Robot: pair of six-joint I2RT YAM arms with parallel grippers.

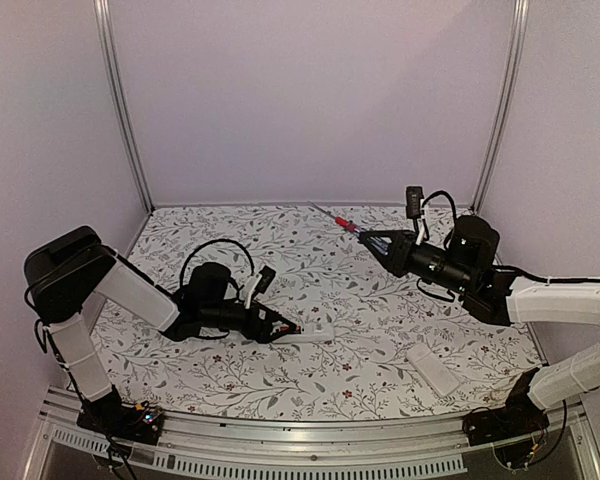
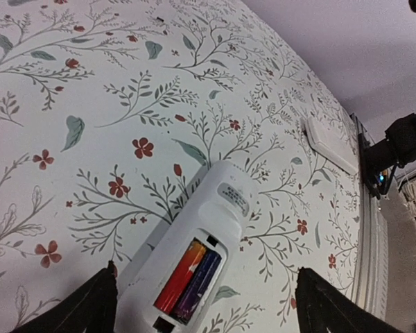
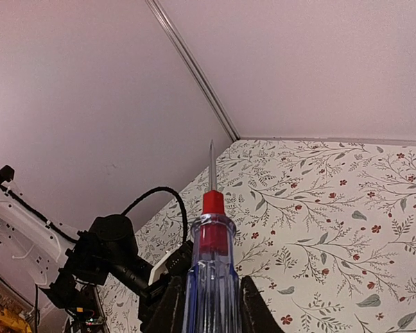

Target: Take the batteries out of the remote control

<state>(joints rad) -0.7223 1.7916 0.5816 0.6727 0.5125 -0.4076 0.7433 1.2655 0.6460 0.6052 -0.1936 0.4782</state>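
Over the desk (image 1: 280, 375), my left claw (image 2: 206, 309) gapes wide astride one end of the single remote (image 2: 208, 222), gripping nothing. The one plate (image 1: 435, 370) lies apart to its right, and my right claw (image 3: 211, 309) is clenched on the one screwdriver (image 3: 211, 277). Only my left wrist view looks into the remote's recess, where two batteries (image 2: 188, 281) lie side by side.

— Where does the top view sit?
— High at the near edge, looking down and forward over the floral table (image 1: 230, 380).
— And the wrist views?
— The left looks closely down on the remote control (image 2: 201, 236). The right looks along the screwdriver (image 3: 211, 277), across the table at the left arm (image 3: 111, 244). All share that table.
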